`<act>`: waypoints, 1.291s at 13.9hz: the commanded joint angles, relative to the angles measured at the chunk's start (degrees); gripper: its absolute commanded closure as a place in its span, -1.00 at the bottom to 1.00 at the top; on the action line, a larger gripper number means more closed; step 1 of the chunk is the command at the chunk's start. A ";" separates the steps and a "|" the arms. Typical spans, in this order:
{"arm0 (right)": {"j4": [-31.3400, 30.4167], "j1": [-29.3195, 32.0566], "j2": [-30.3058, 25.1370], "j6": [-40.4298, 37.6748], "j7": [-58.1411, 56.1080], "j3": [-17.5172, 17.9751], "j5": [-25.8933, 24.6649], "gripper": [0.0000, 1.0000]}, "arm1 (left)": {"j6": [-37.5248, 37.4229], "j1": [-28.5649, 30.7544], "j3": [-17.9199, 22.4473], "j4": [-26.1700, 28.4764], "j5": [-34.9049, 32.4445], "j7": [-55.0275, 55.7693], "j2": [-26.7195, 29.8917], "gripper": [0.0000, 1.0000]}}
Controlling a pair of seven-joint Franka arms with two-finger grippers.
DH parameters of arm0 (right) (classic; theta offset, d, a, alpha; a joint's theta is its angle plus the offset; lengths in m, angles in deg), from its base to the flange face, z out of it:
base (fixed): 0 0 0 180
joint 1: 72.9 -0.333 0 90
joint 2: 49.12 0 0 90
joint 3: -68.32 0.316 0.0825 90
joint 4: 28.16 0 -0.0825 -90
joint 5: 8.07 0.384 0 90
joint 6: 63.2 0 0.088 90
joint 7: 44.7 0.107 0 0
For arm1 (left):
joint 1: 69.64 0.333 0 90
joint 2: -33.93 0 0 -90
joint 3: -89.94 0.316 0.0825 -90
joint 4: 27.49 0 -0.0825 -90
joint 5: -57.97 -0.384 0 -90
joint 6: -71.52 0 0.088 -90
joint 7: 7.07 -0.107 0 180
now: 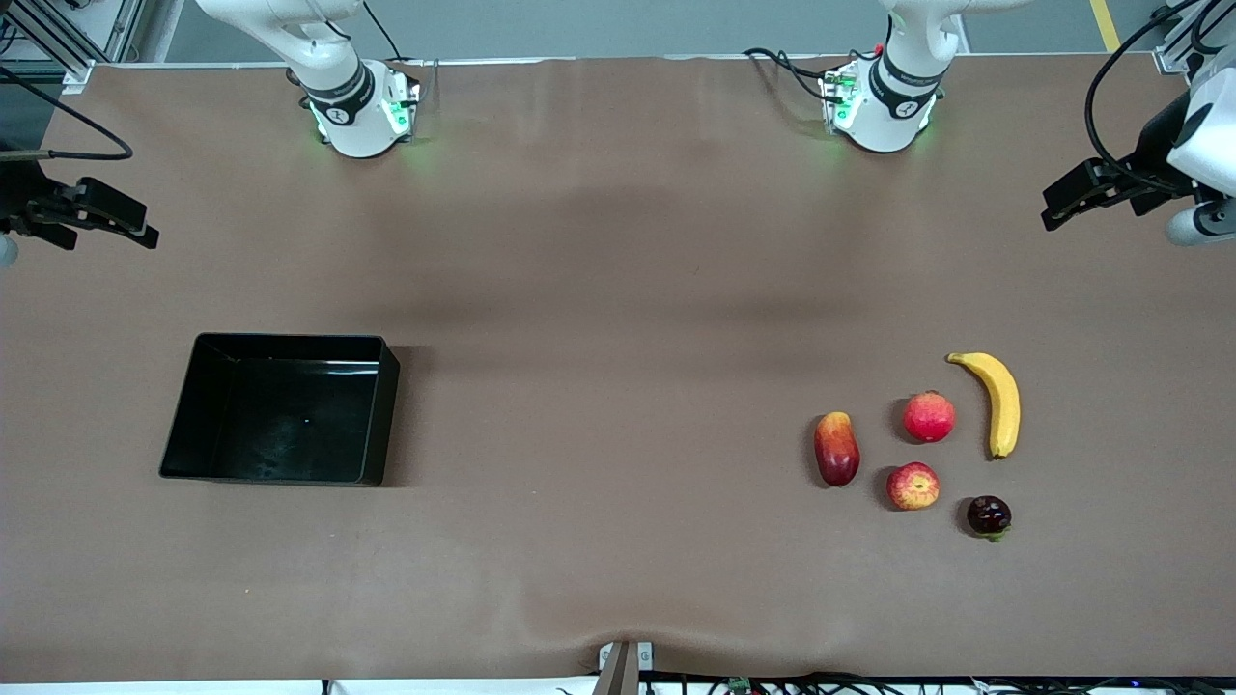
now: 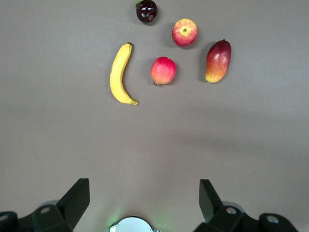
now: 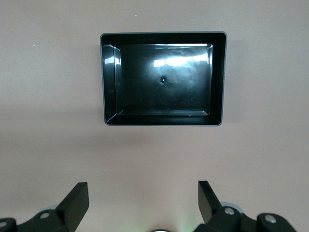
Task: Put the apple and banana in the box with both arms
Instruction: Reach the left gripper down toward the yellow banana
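Observation:
The black box (image 1: 384, 405) stands empty toward the right arm's end of the table; it also shows in the right wrist view (image 3: 164, 35). The yellow banana (image 1: 1000, 401) and the mottled red-yellow apple (image 1: 912, 486) lie among other fruit toward the left arm's end. The apple is nearer the front camera than the banana. Both show in the left wrist view: banana (image 2: 119, 73), apple (image 2: 185, 32). My left gripper (image 1: 1057, 208) (image 2: 145, 193) is open and empty, high over the table edge. My right gripper (image 1: 143, 230) (image 3: 143, 193) is open and empty, high over its own end.
An evenly pinkish-red round fruit (image 1: 929, 417) lies between banana and apple. A red-yellow mango-like fruit (image 1: 836, 449) lies beside it toward the table's middle. A small dark fruit (image 1: 989, 515) lies nearest the front camera. Brown tabletop spreads between box and fruit.

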 commanded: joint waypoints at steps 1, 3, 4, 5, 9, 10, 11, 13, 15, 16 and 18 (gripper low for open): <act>1.29 -0.29 0.23 -0.90 0.96 0.11 -0.92 -1.00 | -0.80 0.45 -0.19 -1.29 -0.85 -0.80 -0.50 -1.00; 1.55 -0.73 0.05 -0.64 0.96 0.20 -1.01 -1.00 | -0.80 0.63 -0.19 -1.38 -0.94 -1.14 -1.02 -1.00; 1.56 -0.73 0.05 -0.55 0.96 0.28 -1.01 -1.00 | -0.80 1.50 -0.19 -1.46 -0.94 -1.76 -1.81 -1.00; 1.56 -0.81 0.14 -0.47 1.14 0.29 -1.01 -1.00 | -0.45 2.29 -0.19 -1.73 -0.33 -2.46 -2.86 -1.00; 1.82 -2.13 0.05 -0.55 1.23 0.37 -0.92 -1.00 | 7.62 5.54 -0.19 -0.94 -0.85 -2.82 -10.50 -1.00; 1.82 -2.13 0.05 -0.55 1.23 0.37 -0.92 -1.00 | 10.25 6.07 -0.19 -0.50 -0.94 -2.82 -12.87 -1.00; 1.73 -2.13 0.05 -0.55 1.23 0.37 -0.92 -1.00 | 13.32 6.86 -0.11 0.81 -1.03 -2.64 -14.89 -1.00; 1.73 -2.13 0.14 -0.55 1.23 0.37 -0.92 -1.00 | 23.49 10.45 -0.19 6.76 -0.94 -2.55 -16.67 -1.00; 1.64 -2.04 0.14 -0.55 1.23 0.37 -0.92 -1.00 | 36.75 11.70 -0.11 15.28 -1.03 -2.64 -17.81 -1.00; 1.64 -2.04 0.14 -0.55 1.23 0.37 -0.92 -1.00 | 41.78 12.40 -0.11 18.19 -1.03 -2.64 -19.21 -1.00; 1.64 -2.04 0.23 -0.47 1.23 0.37 -0.92 -1.00 | 46.64 12.58 -0.02 20.32 -1.12 -2.73 -22.72 -1.00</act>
